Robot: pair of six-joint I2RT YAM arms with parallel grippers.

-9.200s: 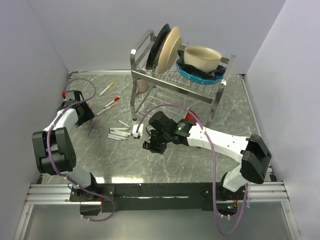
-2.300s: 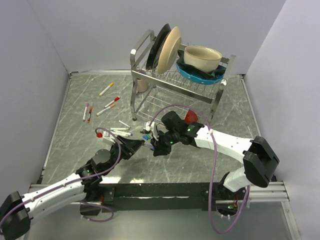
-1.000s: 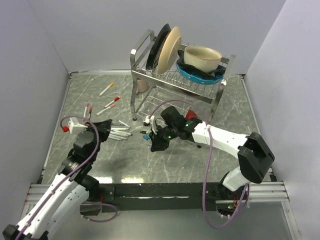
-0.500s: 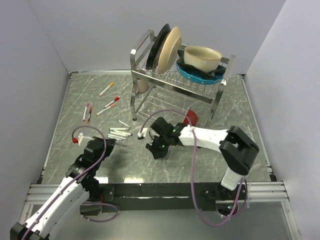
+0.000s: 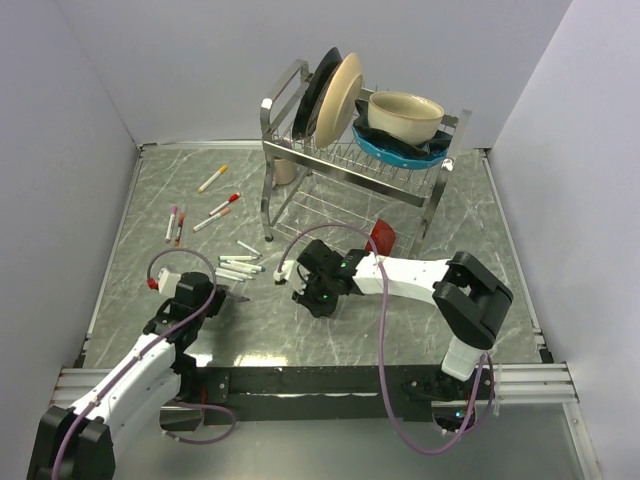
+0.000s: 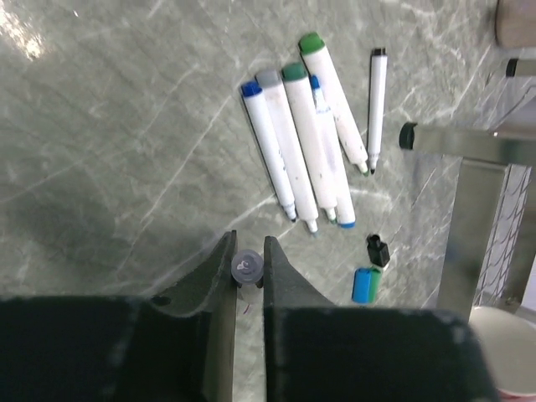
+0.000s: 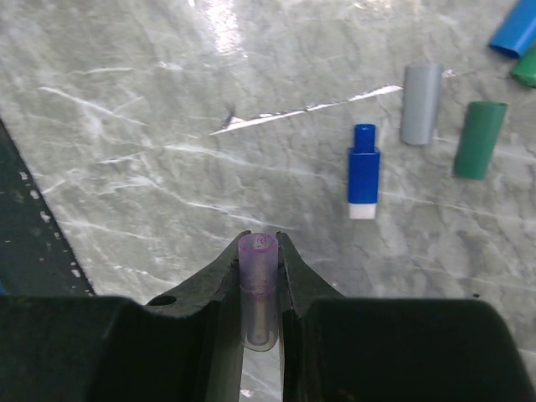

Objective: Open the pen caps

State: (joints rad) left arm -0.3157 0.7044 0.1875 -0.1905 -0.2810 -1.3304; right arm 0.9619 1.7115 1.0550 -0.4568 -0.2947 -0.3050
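My right gripper (image 7: 259, 247) is shut on a translucent purple pen cap (image 7: 258, 289) that stands upright between its fingers, low over the table. Beyond it lie loose caps: blue (image 7: 363, 167), grey (image 7: 420, 103) and green (image 7: 479, 138). My left gripper (image 6: 248, 266) is shut on a pen seen end-on, showing only its round lilac-grey end (image 6: 247, 266). Ahead of it lie several uncapped white pens (image 6: 306, 142) and loose black (image 6: 378, 249) and blue-and-green caps (image 6: 368, 285). From above, the left gripper (image 5: 228, 297) and right gripper (image 5: 312, 298) sit apart.
Capped pens lie at the far left: yellow (image 5: 212, 179), red (image 5: 224, 204) and a pink-red pair (image 5: 175, 224). A metal dish rack (image 5: 350, 160) with plates and bowls stands behind, one leg (image 6: 469, 142) close to the pen pile. A red cup (image 6: 507, 356) sits under it.
Over the last second the left gripper moved nearer and slightly right. The right gripper shifted slightly left and nearer. Both grips stayed shut.
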